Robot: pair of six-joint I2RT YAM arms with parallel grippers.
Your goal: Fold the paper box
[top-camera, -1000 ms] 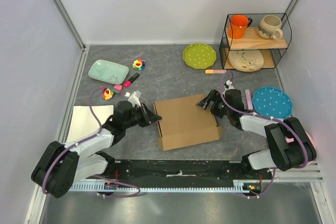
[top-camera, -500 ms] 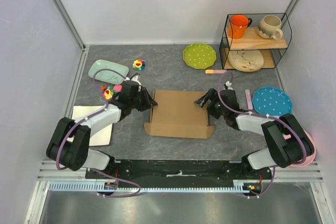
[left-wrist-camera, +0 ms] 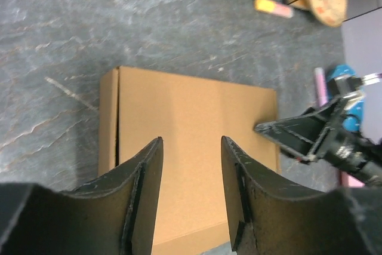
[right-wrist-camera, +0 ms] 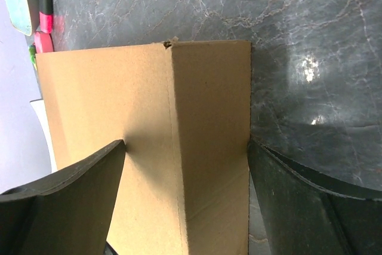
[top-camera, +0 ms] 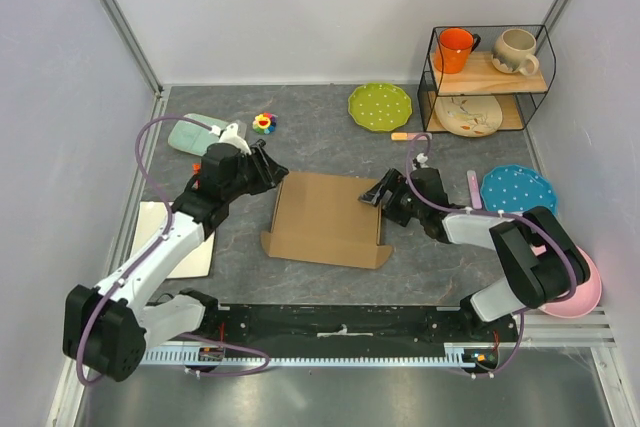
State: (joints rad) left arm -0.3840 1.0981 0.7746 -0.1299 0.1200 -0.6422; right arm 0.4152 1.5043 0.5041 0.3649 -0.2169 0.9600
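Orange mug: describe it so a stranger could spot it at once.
Look to the table's far right corner, at the black wire shelf with wooden boards. Two mugs stand on its upper board. The glossy orange mug is the left one, beside a cream mug.

The paper box (top-camera: 325, 219) read to me as plain brown corrugated cardboard, matt, its faces smooth apart from pressed creases. The table (top-camera: 320, 142) under it looked like dark grey stone veined in white, with a faint sheen. The left gripper (left-wrist-camera: 191, 141) and right gripper (right-wrist-camera: 185, 144) had dull black plastic fingers, scuffed pale at the edges. Far right, the shelf (top-camera: 485, 75) was thin black wire with bare wooden boards, and the orange mug (top-camera: 455, 49) shone like glazed ceramic.
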